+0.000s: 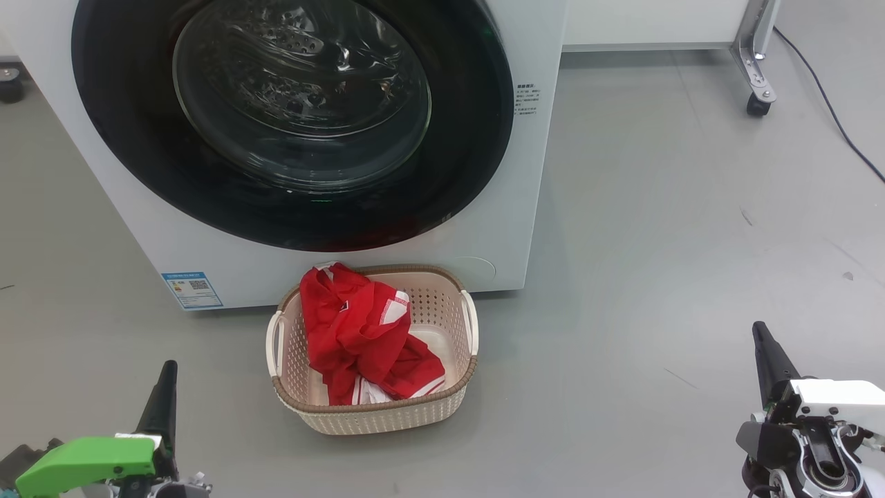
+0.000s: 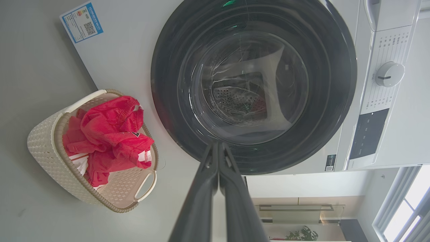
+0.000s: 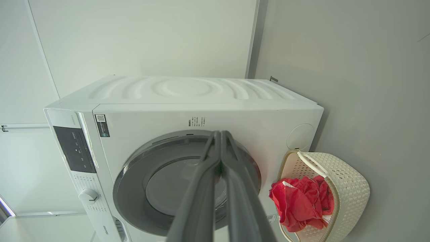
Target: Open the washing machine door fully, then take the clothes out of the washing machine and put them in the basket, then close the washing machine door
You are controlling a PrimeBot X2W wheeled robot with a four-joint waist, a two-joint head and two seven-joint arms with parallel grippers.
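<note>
The white washing machine (image 1: 124, 207) fills the upper left of the head view, and its round black-rimmed washing machine door (image 1: 290, 124) lies shut flat against the front. On the floor just before it stands the cream basket (image 1: 453, 325) holding the red clothes (image 1: 352, 332) with white trim. My left gripper (image 1: 168, 370) is at the lower left, shut and empty, well short of the basket. At the lower right my right gripper (image 1: 759, 330) is shut too, holding nothing. The left wrist view faces the door (image 2: 252, 87) with basket (image 2: 43, 148) and clothes (image 2: 111, 134) beside it; the right wrist view has the machine (image 3: 188, 97), basket (image 3: 349, 188) and clothes (image 3: 299, 198).
Grey floor (image 1: 657, 242) spreads wide to the right of the machine. A metal leg on a caster (image 1: 757, 104) stands at the far right back, with a black cable (image 1: 830, 111) trailing across the floor. A dark wheel (image 1: 10, 86) sits at the left edge.
</note>
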